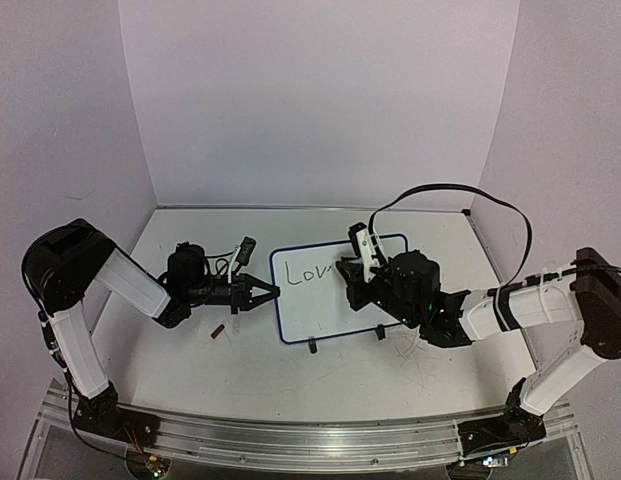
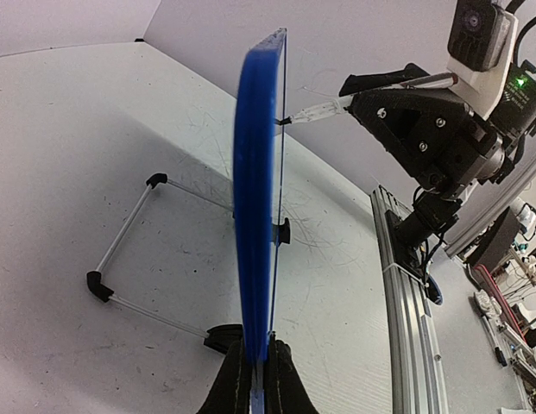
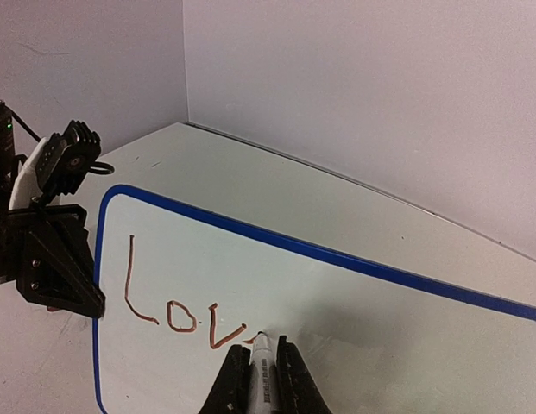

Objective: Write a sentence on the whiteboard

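The whiteboard, white with a dark blue rim and two black feet, stands tilted at the table's middle. My left gripper is shut on its left rim; the left wrist view shows the board edge-on between the jaws. The writing reads "Lov" in reddish-brown marker, also visible from the top. My right gripper is shut on a white marker whose tip touches the board just right of the "v". From the top, the right gripper is over the board's middle.
A small dark red marker cap lies on the table left of the board. The board's wire stand rests behind it. A metal rail runs along the near edge. White walls enclose the table.
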`<act>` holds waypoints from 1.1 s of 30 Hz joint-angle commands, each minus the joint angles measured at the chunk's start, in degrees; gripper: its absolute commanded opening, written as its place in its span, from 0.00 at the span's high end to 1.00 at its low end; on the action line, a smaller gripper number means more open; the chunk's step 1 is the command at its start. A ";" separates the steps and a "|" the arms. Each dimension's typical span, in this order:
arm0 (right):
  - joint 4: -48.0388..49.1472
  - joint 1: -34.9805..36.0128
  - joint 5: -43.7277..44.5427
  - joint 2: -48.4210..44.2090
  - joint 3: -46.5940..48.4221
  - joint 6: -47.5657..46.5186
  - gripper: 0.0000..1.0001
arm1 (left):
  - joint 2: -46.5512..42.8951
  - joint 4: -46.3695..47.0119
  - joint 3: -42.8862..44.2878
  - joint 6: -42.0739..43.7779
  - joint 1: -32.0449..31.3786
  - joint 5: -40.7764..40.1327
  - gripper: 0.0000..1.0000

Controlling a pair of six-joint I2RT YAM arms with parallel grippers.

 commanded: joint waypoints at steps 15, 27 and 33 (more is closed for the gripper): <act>1.34 -0.43 -1.11 1.40 1.33 2.73 1.00 | -1.99 -0.92 0.77 2.10 0.08 0.33 1.00; 0.14 -0.43 -0.86 0.90 -0.24 4.09 1.00 | -2.08 -1.01 0.71 2.29 0.10 0.15 1.00; -0.28 -0.51 -0.54 0.38 -0.99 4.34 1.00 | -1.99 -1.10 0.69 2.32 0.06 0.13 1.00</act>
